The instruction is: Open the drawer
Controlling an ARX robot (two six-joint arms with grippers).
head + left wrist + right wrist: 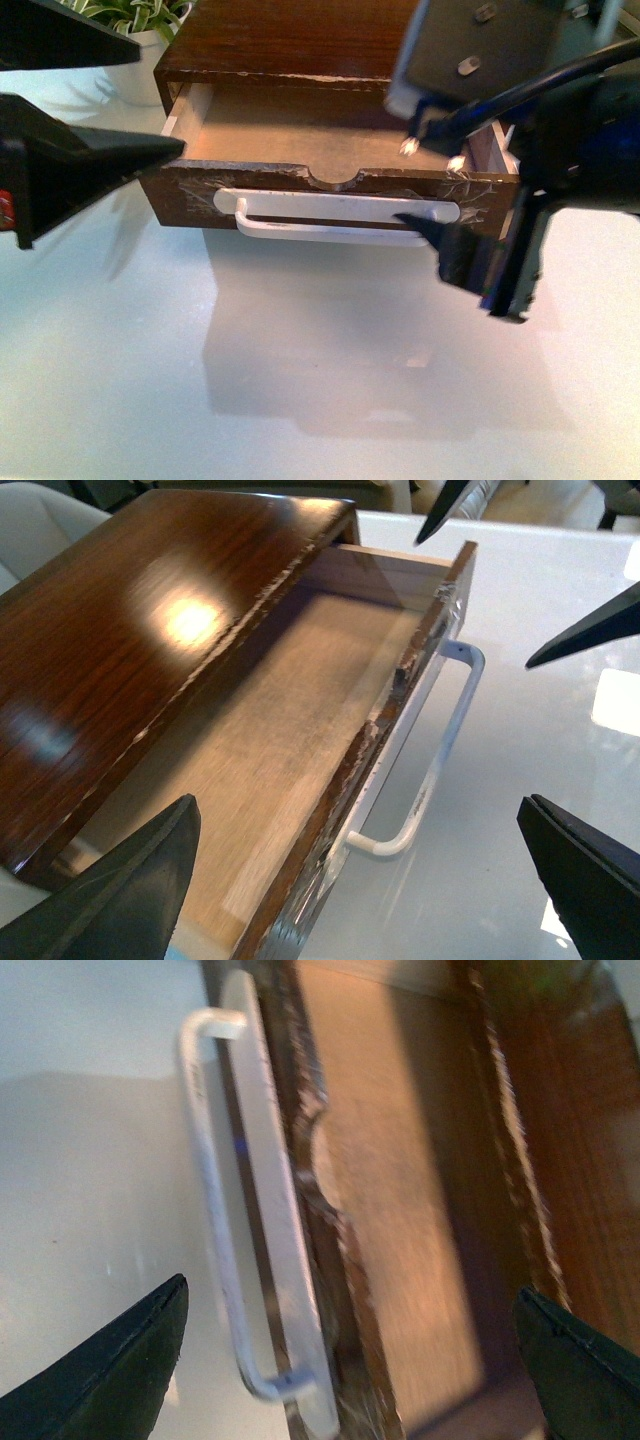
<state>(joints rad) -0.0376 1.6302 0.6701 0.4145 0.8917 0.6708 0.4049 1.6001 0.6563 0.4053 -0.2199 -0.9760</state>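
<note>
1 drawer (300, 135) open, 1 white handle (330, 232), 1 plant (135, 15) behind

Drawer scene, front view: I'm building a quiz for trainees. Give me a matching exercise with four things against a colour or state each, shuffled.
Things:
1. drawer
2. handle
3. plant
4. table

Colour or state:
A. green leaves
B. glossy and pale
C. white bar
D. pulled out, pale inside showing

Pairs: 1-D, 2-C, 3-A, 4-B
</note>
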